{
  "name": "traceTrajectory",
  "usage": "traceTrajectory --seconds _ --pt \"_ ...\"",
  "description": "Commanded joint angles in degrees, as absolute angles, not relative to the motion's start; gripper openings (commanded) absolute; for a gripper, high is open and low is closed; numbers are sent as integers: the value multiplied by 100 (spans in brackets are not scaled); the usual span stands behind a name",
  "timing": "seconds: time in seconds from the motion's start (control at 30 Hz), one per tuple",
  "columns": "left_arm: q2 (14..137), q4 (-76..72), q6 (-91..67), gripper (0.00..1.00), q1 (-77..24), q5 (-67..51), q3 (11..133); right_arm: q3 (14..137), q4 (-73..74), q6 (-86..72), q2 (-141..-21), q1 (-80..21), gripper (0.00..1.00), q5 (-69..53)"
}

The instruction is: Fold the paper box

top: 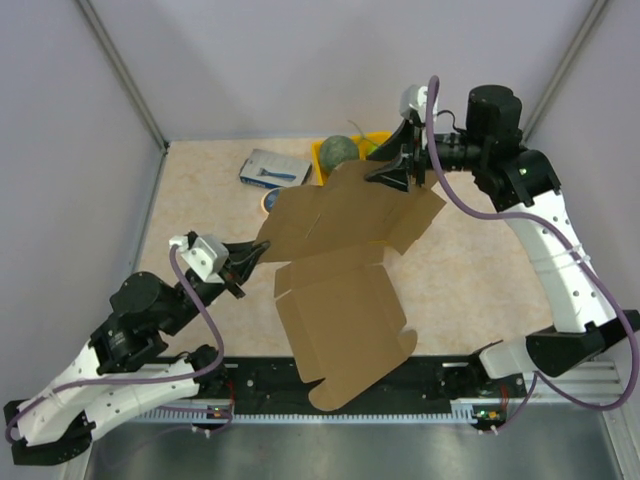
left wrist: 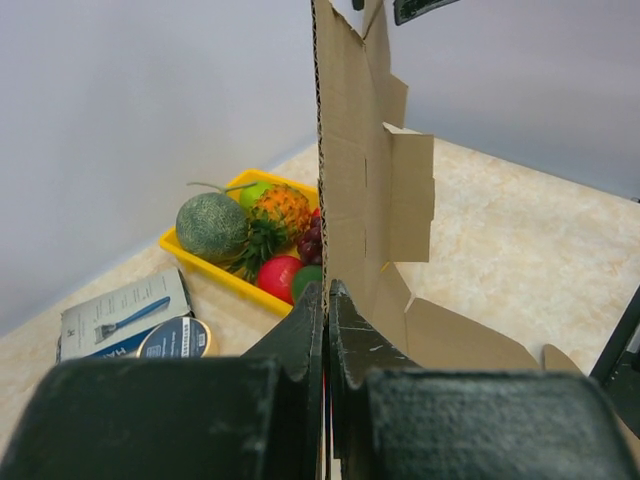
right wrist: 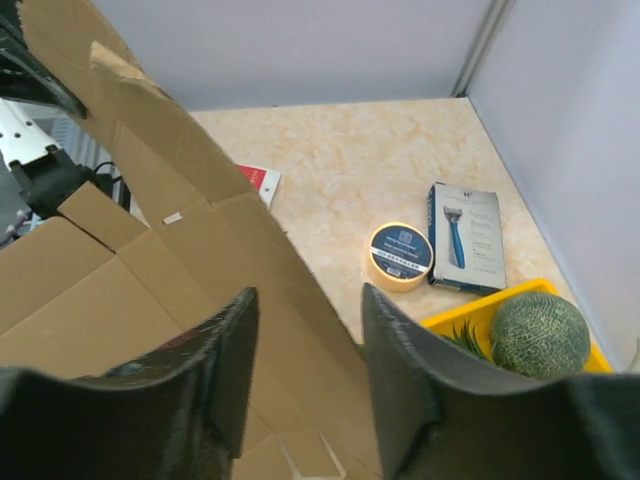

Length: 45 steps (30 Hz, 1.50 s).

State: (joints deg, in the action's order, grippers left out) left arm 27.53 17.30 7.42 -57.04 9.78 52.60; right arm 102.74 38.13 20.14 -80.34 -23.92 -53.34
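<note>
Paper box point(top: 340, 270), a creased brown sheet with its flaps unfolded, is held up over the desk point(top: 480, 270) between the two arms. At the box's left edge the left claw point(left wrist: 326, 320) is pressed together, pinching the cardboard. At its far edge the right claw point(right wrist: 307, 295) is spread, the sheet passing between its fingers. Beyond the box lie a tape roll point(right wrist: 399, 255), a razor packet point(right wrist: 465, 237) and a yellow fruit tray point(left wrist: 215, 265).
</note>
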Motion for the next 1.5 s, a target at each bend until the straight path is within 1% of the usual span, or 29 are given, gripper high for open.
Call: traceTrajectory --seconds 0.0,0.03,0.07,0.17,0.2,0.23,0.27,0.33,0.37,0.4,0.43,0.5,0.53,0.57,0.6,0.77,0.87,0.9,0.93,0.97,1.0,1.03,1.07,1.17,1.2,1.27,1.3,1.43,1.47 --pt "2637 1459 791 0 -5678 1247 5440 10073 3762 2197 -7876 -2320 39 -5923" --pt "2645 1459 774 0 -5678 1335 5440 10011 3762 2206 -7840 -2320 36 -6011" --pt "2637 1442 773 0 -5678 1388 5440 9924 3770 2189 -7796 -2312 30 -6055" --pt "2637 1362 695 0 -5678 1546 5405 9809 3779 2101 -7761 -2303 22 -6231" --pt "2637 1319 660 0 -5678 1634 5414 9782 3779 2083 -7735 -2303 16 -6240" --pt "2663 1301 546 0 -5678 1791 5423 9765 3779 2057 -7691 -2303 7 -6214" --pt "2680 1318 458 1 -5678 2150 5449 9721 3753 1952 -7612 -2311 0 -6127" --pt "2672 1493 213 29 -5678 2407 5493 9712 3753 1846 -7541 -2311 0 -5934" --pt "2663 1555 107 48 -5678 2478 5545 9729 3753 1759 -7463 -2303 0 -5846" --pt "2646 1651 18 62 -5678 2592 5616 9721 3753 1706 -7418 -2303 0 -5732" --pt "2672 1957 -339 79 -5678 2610 5738 9721 3744 1670 -7383 -2294 0 -5530" --pt "2838 2406 -553 98 -5678 2470 6334 9703 3762 1643 -7269 -2303 0 -5371" --pt "3178 2913 -763 99 -5678 2461 6615 9694 3770 1652 -7242 -2294 0 -5388" --pt "3364 3048 -773 99 -5678 2357 7166 9686 3762 1652 -7233 -2294 0 -5449" --pt "3549 3119 -747 99 -5678 1903 7415 9686 3753 1670 -7216 -2303 0 -5528" --pt "4692 2875 -537 98 -5669 1433 8890 9528 3753 1731 -7216 -2303 0 -5704" --pt "5430 2865 -299 87 -5495 1064 9760 9510 3753 1801 -7190 -2294 0 -5757" --pt "5640 2909 -290 71 -5319 881 9939 9510 3744 1837 -7172 -2294 0 -5766" --pt "6008 2909 -377 66 -5056 426 10071 9501 3753 1872 -7146 -2294 0 -5800" --pt "6194 2892 -491 63 -4392 -692 10272 9527 3736 1916 -7163 -2294 0 -5809" --pt "6396 2839 -631 59 -4073 -1216 10370 9536 3744 1942 -7154 -2294 0 -5801" --pt "6799 2804 -859 59 -3774 -1700 10449 9554 3753 1968 -7172 -2303 0 -5775" --pt "7003 2769 -940 59 -3266 -2827 10607 9589 3753 2004 -7215 -2294 0 -5766" --pt "7645 2419 -1142 57 -2631 -3978 10740 9685 3762 2083 -7347 -2277 0 -5783" --pt "7768 2278 -1230 56 -2497 -4582 10732 9738 3770 2074 -7409 -2268 0 -5853" --pt "8094 1707 -1598 52 -2181 -5226 10723 9896 3762 2048 -7558 -2180 0 -6116" --pt "8304 1505 -1748 51 -2127 -5882 10705 9940 3770 2048 -7611 -2154 0 -6169" --pt "8639 451 -2502 46 -2083 -6888 10556 10378 3762 2039 -7927 -2057 0 -6232" --pt "8666 -344 -2696 43 -2083 -7117 10312 10467 3762 2013 -7997 -2022 0 -6197"
